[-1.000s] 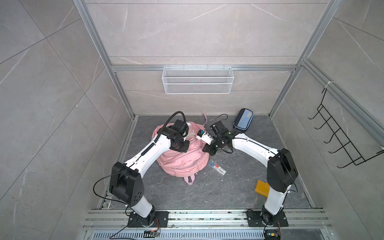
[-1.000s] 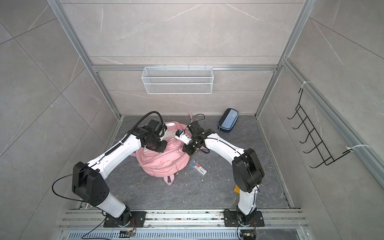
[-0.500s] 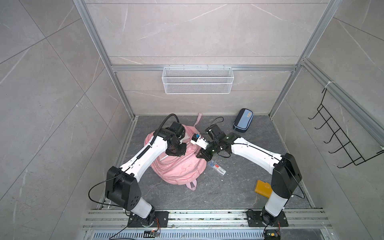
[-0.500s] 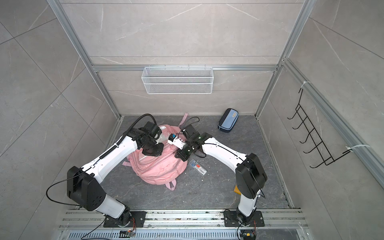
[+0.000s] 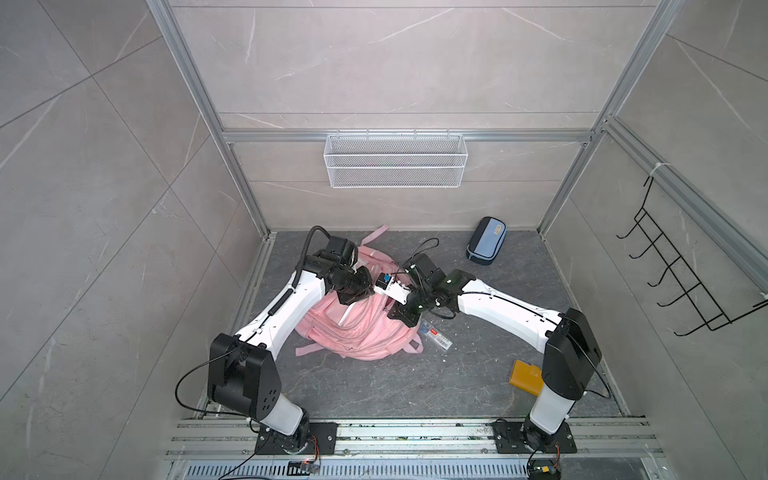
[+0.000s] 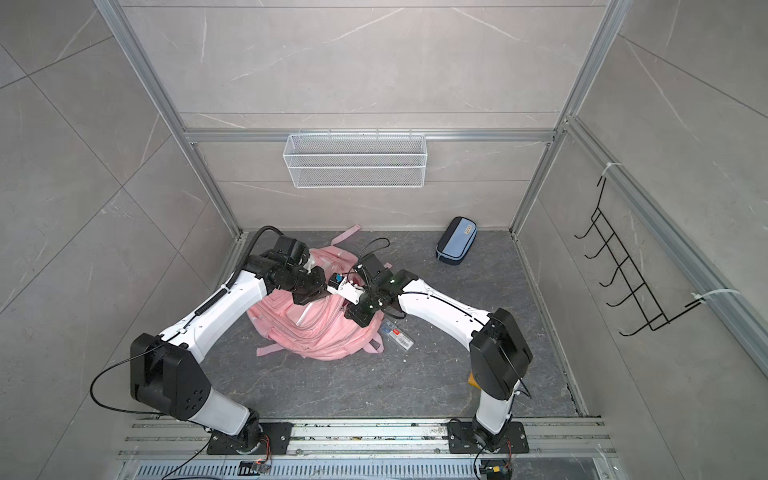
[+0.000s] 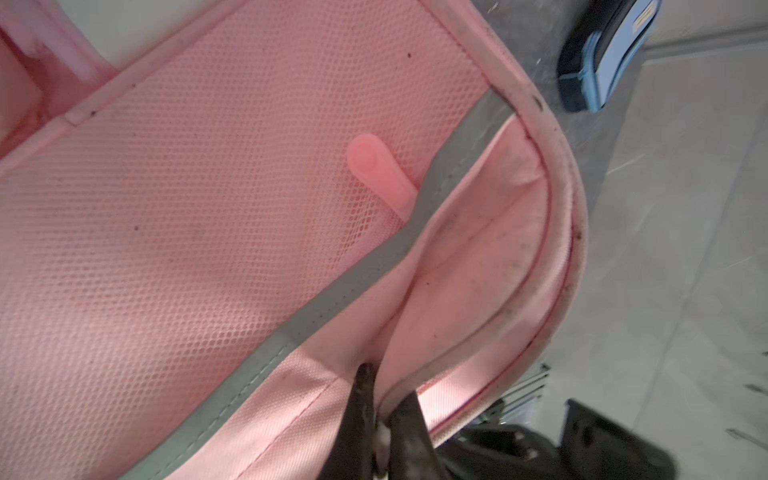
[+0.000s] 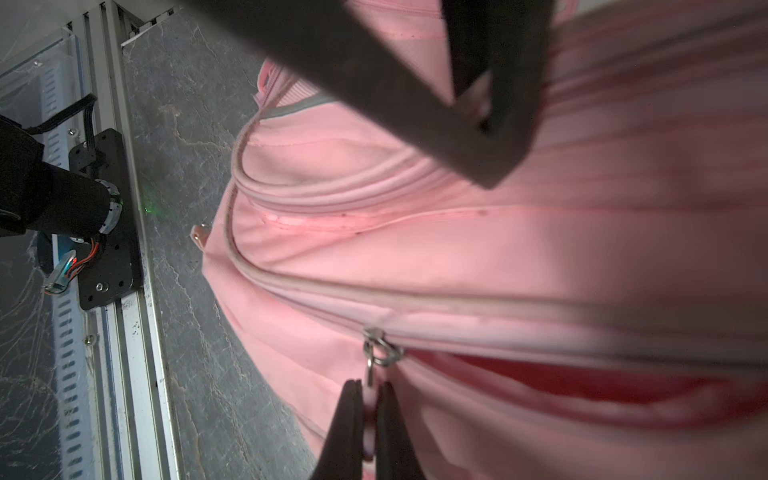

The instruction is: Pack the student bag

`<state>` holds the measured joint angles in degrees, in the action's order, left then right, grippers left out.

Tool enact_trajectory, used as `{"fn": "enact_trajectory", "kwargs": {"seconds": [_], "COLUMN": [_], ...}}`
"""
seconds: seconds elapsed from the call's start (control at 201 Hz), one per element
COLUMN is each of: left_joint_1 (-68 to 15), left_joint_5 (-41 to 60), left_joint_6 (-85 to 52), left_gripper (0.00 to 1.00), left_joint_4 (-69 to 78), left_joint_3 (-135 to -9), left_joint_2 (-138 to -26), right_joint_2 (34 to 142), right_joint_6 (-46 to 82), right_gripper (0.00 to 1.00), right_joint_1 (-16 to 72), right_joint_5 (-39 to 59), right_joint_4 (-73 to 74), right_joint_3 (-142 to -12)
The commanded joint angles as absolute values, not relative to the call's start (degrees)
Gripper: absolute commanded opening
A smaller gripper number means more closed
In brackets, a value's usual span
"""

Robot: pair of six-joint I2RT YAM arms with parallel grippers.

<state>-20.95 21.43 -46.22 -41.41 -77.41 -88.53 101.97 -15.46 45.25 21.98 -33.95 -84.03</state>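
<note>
The student bag (image 5: 361, 332) (image 6: 316, 332), soft and pink, lies on the grey floor between both arms. My left gripper (image 5: 353, 297) (image 7: 384, 382) is shut on a fold of the bag's pink rim, next to a grey reflective strip (image 7: 332, 299) and mesh panel. My right gripper (image 5: 401, 318) (image 8: 370, 386) is shut on the pull tab hanging from a metal zip slider (image 8: 380, 349). Beside the slider the zip gapes, showing a dark red inside (image 8: 582, 382).
A blue pencil case (image 5: 486, 246) (image 6: 456, 240) lies at the back right. A small labelled packet (image 5: 435, 336) sits on the floor by the bag, and a yellow box (image 5: 525, 376) by the right arm's base. A wire basket (image 5: 395, 160) hangs on the back wall, hooks (image 5: 681, 282) on the right wall.
My right gripper has travelled left and toward the front with the zip pull. The left gripper shifted slightly, and the bag has slid a little frontward.
</note>
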Motion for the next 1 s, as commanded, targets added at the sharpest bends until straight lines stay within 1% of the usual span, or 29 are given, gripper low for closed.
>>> {"fn": "enact_trajectory", "kwargs": {"seconds": [0.0,0.154,0.418,0.538,0.742,0.841,0.916,0.991], "left_joint_1": [-18.28,-18.19,-18.11,-18.19,-18.47,-18.81,-19.14,-19.39], "left_joint_5": [24.55,23.00,19.13,15.83,13.11,12.49,12.37,12.46], "left_joint_6": [-60.39,-66.30,-80.40,-83.48,-87.97,-89.90,-90.74,-91.22], "left_gripper": [0.00,0.00,0.00,0.00,0.00,0.00,0.00,0.00], "left_joint_4": [-25.16,-22.91,-12.60,-9.89,-8.94,-7.38,-6.45,-6.02], "left_joint_3": [-79.66,-81.45,-76.31,-76.50,-76.65,-76.34,-76.63,-76.98], "left_joint_2": [-85.45,-84.49,-81.81,-79.96,-78.24,-78.32,-78.66,-78.92], "right_joint_2": [100.93,100.37,100.99,101.98,102.33,104.70,107.30,109.81], "right_joint_6": [-15.84,-13.46,-8.33,-6.09,-0.19,0.01,-0.27,-0.37], "right_gripper": [0.00,0.00,0.00,0.00,0.00,0.00,0.00,0.00], "right_joint_1": [47.44,48.18,51.45,53.35,55.75,57.44,58.30,58.77], "right_joint_5": [22.24,22.02,20.13,18.61,15.78,14.82,16.24,20.05], "right_joint_4": [-35.84,-32.21,-25.51,-22.16,-14.00,-11.57,-10.80,-10.53], "right_joint_3": [-84.16,-81.77,-78.53,-77.03,-75.54,-76.07,-77.30,-79.28]}}
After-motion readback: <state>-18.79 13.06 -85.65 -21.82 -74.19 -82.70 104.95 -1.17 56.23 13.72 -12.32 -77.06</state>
